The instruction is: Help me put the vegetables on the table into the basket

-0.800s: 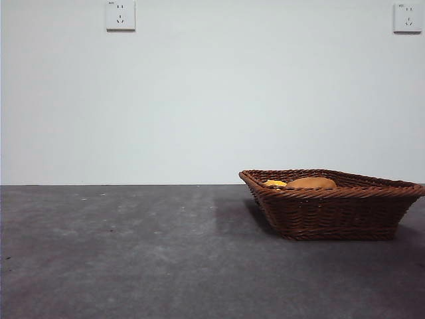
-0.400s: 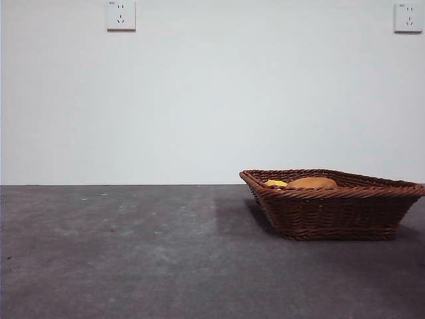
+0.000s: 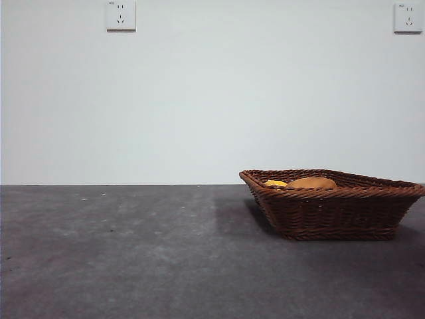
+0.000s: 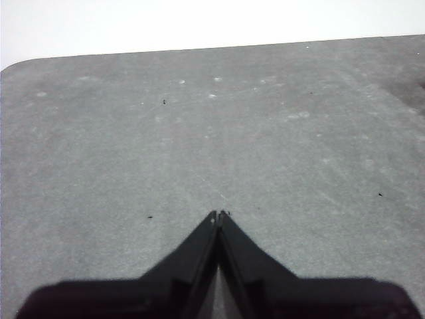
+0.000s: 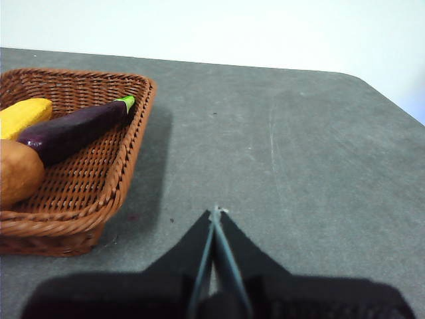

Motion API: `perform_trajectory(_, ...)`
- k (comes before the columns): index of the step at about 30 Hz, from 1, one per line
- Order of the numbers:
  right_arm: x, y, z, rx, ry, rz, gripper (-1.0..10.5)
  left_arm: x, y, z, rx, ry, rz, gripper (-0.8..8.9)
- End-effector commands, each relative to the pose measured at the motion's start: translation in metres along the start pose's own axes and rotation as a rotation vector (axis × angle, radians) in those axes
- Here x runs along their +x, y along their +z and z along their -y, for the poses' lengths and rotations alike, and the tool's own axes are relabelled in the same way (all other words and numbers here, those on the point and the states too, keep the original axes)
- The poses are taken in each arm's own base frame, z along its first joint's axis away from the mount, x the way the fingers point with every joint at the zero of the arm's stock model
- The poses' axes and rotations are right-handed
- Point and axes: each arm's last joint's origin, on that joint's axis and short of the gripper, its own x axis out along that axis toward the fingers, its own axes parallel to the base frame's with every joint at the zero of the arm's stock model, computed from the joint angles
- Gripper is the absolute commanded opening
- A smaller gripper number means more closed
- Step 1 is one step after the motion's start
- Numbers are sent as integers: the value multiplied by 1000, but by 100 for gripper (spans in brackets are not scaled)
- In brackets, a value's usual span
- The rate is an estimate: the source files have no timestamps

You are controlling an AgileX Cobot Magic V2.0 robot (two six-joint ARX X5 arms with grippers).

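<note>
Sitting toward the right of the table [image 3: 133,252], the basket [image 3: 332,212] rests flat on the dark grey surface in the front view, its right end reaching that picture's right edge. Above its braided near rim only the tan hump of the potato [image 3: 311,183] and a sliver of the yellow corn piece [image 3: 275,183] show; the eggplant is hidden from this low angle. Left of the basket the tabletop runs bare to the picture's left edge, and it meets the pale wall along a straight far line. Two wall sockets [image 3: 120,14] sit high on that wall.

From the right wrist view all three vegetables lie inside the basket [image 5: 86,186]: the eggplant [image 5: 73,131] slants across the weave with its green stem near a corner of the rim, the corn piece [image 5: 23,116] lies just beside it, and the potato [image 5: 18,171] touches the eggplant's dark end. The right gripper [image 5: 214,216] hangs over bare table beside the basket's flared side, apart from it, with its jaws pressed together to a point and holding nothing. A rounded table corner shows beyond it.

The left gripper [image 4: 218,216] likewise has its jaws closed tip to tip, empty, over open speckled table [image 4: 199,133] whose far edge and one rounded corner are in sight.
</note>
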Motion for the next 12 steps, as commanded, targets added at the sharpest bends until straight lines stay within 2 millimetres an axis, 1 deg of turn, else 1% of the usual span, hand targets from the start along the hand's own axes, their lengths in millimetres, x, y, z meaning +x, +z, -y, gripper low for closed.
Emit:
perform_trajectory(1, 0, -2, 0, -8, -3, -8, -11, 1, -3, 0, 4, 1, -3, -3)
perform_trajectory(12, 0, -2, 0, -8, -3, -9, -11, 1, -3, 0, 4, 1, -3, -3)
